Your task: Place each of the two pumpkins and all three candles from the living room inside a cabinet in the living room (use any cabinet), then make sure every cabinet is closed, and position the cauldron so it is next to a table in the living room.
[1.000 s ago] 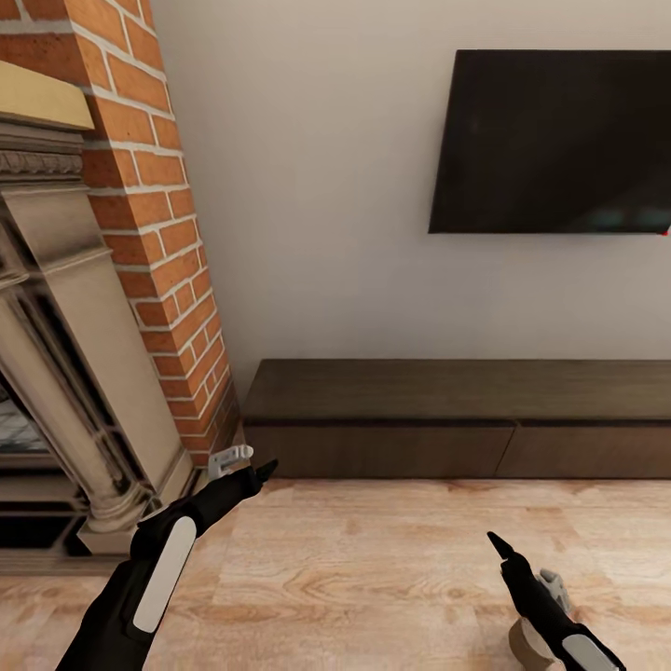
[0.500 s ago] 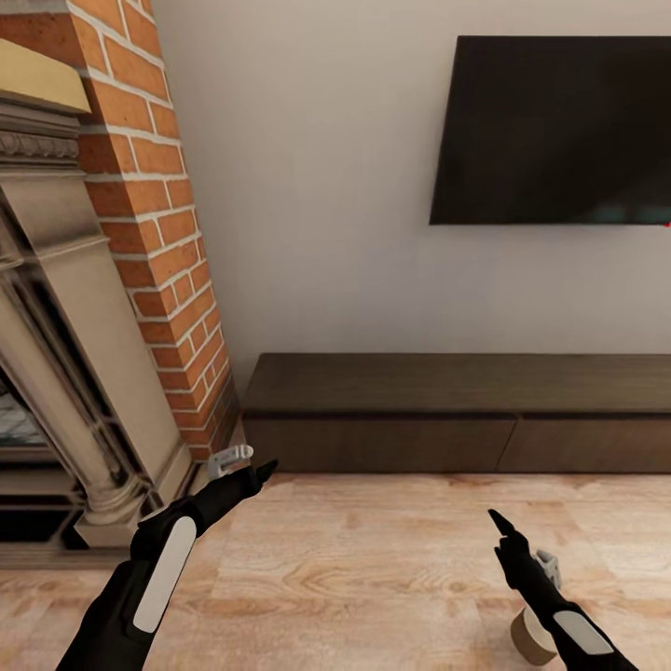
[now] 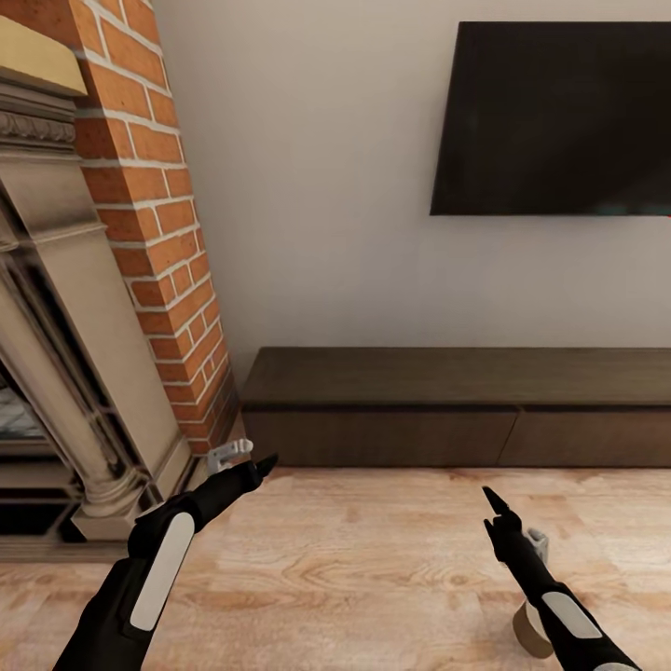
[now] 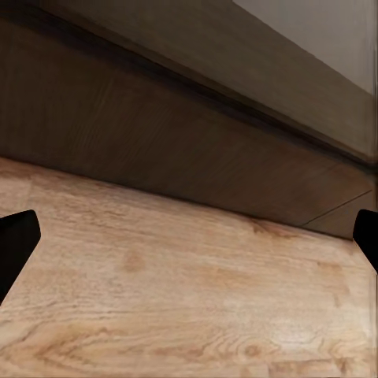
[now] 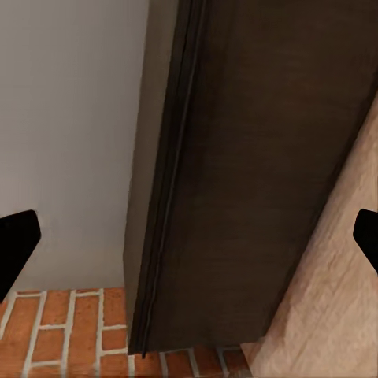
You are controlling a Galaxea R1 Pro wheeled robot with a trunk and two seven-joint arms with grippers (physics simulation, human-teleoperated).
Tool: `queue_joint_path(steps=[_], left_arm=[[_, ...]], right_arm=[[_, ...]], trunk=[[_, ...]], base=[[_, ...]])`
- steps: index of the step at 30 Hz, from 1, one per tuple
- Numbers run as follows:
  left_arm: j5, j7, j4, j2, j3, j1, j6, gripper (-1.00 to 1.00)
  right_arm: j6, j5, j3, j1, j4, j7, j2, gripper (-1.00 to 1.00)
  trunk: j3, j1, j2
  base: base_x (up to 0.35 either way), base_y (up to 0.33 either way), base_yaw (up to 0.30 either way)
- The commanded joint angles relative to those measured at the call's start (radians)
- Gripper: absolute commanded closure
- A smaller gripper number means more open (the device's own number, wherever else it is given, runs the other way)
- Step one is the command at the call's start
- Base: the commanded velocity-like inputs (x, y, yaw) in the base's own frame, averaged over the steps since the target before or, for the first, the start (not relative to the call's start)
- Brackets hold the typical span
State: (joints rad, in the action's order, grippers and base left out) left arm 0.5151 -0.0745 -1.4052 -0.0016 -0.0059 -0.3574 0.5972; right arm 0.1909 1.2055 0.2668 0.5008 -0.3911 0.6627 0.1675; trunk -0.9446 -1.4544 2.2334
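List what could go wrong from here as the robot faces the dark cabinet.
1. The cabinet has flat fronts with no handles showing, so an open claw may slip when trying to pull a drawer.
2. The left claw sits near the brick fireplace; a swing that way could hit it.
3. A small tan object lies on the floor under the right arm and could be knocked.

There is one cabinet (image 3: 457, 410), and its front shows two drawer fronts, both closed. I count one candle (image 3: 531, 632) on the floor, partly hidden behind the right arm. There are two pincers: the left pincer (image 3: 264, 463) and the right pincer (image 3: 491, 503).
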Motion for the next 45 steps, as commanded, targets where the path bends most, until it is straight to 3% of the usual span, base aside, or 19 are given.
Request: queue_joint_path(steps=[1, 4, 14, 19, 25, 35, 45], left_arm=[[0.003, -0.001, -0.013, 0.0, 0.001, 0.0, 0.009, -1.0], [0.007, -0.004, -0.045, 0.003, 0.002, 0.0, 0.028, -1.0], [0.009, -0.008, -0.063, 0.005, 0.0, 0.0, 0.04, -1.0], [0.009, -0.008, -0.066, 0.005, -0.002, 0.0, 0.041, -1.0], [0.009, -0.008, -0.068, 0.005, -0.003, 0.0, 0.041, -1.0], [0.01, -0.01, -0.094, 0.006, -0.004, 0.001, 0.042, -1.0], [0.01, -0.012, -0.111, 0.006, -0.001, 0.002, 0.071, -1.0]], right_arm=[[0.015, 0.01, 0.003, 0.001, 0.0, 0.028, -0.001, -1.0], [0.057, 0.009, 0.0, 0.001, -0.004, 0.117, -0.008, -1.0], [0.084, 0.021, 0.005, 0.001, -0.019, 0.13, -0.048, -1.0], [0.092, 0.096, 0.004, 0.001, -0.017, 0.128, -0.054, -1.0], [0.094, 0.123, -0.002, 0.001, -0.021, 0.127, -0.072, -1.0], [0.093, 0.135, -0.005, 0.012, -0.036, 0.138, -0.123, -1.0], [0.093, 0.138, -0.003, 0.012, -0.037, 0.141, -0.135, -1.0]], trunk=[[-0.004, -0.004, 0.008], [-0.014, -0.015, 0.029], [-0.045, -0.054, 0.099], [-0.061, -0.073, 0.134], [-0.079, -0.096, 0.176], [-0.079, -0.096, 0.176], [-0.079, -0.096, 0.176]], base=[[0.0, 0.0, 0.0], [0.0, 0.0, 0.0], [0.0, 0.0, 0.0], [0.0, 0.0, 0.0], [0.0, 0.0, 0.0], [0.0, 0.0, 0.0], [0.133, 0.036, 0.0]])
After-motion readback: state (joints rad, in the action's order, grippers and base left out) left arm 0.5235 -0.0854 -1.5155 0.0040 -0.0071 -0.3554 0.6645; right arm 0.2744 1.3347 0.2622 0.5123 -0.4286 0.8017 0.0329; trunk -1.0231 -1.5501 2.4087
